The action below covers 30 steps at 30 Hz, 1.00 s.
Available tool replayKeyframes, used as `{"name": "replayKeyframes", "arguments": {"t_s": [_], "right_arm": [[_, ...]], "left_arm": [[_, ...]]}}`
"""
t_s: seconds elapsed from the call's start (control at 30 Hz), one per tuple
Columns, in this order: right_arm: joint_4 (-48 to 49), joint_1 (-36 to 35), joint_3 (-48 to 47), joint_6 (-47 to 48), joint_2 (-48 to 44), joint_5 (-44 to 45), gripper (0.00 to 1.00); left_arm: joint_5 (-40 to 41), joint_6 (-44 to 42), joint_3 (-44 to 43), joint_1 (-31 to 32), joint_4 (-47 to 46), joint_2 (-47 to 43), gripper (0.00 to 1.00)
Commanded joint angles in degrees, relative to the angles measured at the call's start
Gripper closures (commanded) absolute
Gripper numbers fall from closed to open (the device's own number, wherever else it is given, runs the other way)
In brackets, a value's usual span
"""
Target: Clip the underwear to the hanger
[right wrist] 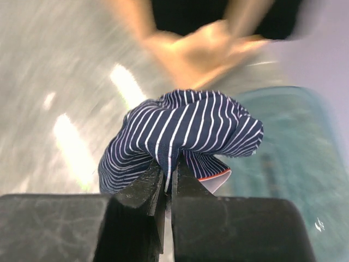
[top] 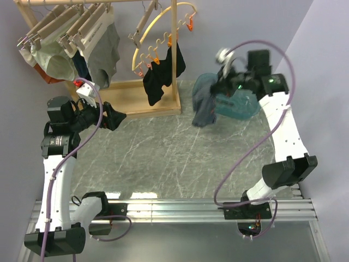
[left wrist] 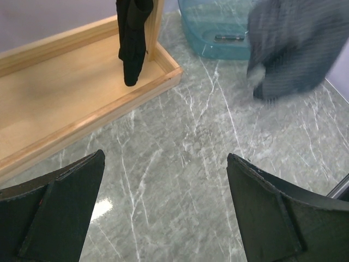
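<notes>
- The right end effector point(right wrist: 168, 176) is pinched tight on a bunched fold of the underwear point(right wrist: 185, 131). The garment dangles above the table point(top: 163, 158) at the upper right of the top view, beside a teal basket point(top: 242, 106).
- The left end effector point(left wrist: 164, 159) gapes wide and empty at the left.
- The fabric looks light, soft and limp, so it will likely sag. A waistband edge seems the better place to hold for clipping.
- The waistband is lost in the bunch, and blur smears both wrist views.
- The hanger point(top: 143, 24) hangs tilted at top centre, its clips too small to read.
</notes>
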State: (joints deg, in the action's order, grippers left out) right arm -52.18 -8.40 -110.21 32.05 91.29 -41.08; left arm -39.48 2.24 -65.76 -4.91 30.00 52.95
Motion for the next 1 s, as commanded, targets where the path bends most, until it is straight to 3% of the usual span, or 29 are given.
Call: {"name": "replayKeyframes", "arguments": {"t_s": [0.0, 0.17, 0.27, 0.47, 0.7, 0.8, 0.87, 0.9, 0.93, 0.97], "right_arm": [[-14.08, -8.52, 8.82, 22.15, -5.14, -0.69, 1.0], [-7.07, -20.84, 30.26, 29.46, -11.21, 11.44, 1.0], [-0.74, -28.76, 38.37, 30.35, -11.4, 18.91, 1.0], [11.12, -40.71, 43.41, 29.21, -6.39, 28.5, 1.0], [23.51, -50.47, 46.67, 29.3, -2.87, 39.22, 1.0], [26.85, -54.68, 47.37, 26.93, 0.46, 46.93, 0.86], [28.44, -56.37, 49.38, 25.87, 0.56, 50.21, 0.58], [30.37, -57.07, 50.0, 25.0, -0.92, 52.22, 0.53], [30.56, -56.99, 50.27, 21.68, -1.89, 51.81, 0.37], [30.3, -56.64, 49.66, 19.47, -2.94, 51.54, 0.35]], "left_arm": [[-2.09, -1.63, -1.3, 0.16, 0.76, 0.58, 0.01], [-1.65, -1.1, -0.16, 0.16, 1.03, 0.84, 0.01], [-0.42, -0.83, 1.15, 0.16, 1.03, 0.93, 0.01], [0.37, -0.92, 4.14, 0.77, 1.9, 3.74, 0.01], [3.44, -3.91, 7.92, 6.21, 1.73, 8.39, 0.01], [3.63, -4.52, 8.36, 7.54, 1.55, 10.59, 0.01], [3.28, -5.49, 8.63, 8.16, 1.47, 12.17, 0.01], [3.36, -5.75, 8.71, 9.03, 1.29, 12.7, 0.01], [3.36, -6.1, 8.63, 9.47, 1.38, 13.75, 0.01], [3.36, -6.54, 8.63, 10.09, 1.38, 14.37, 0.01]]}}
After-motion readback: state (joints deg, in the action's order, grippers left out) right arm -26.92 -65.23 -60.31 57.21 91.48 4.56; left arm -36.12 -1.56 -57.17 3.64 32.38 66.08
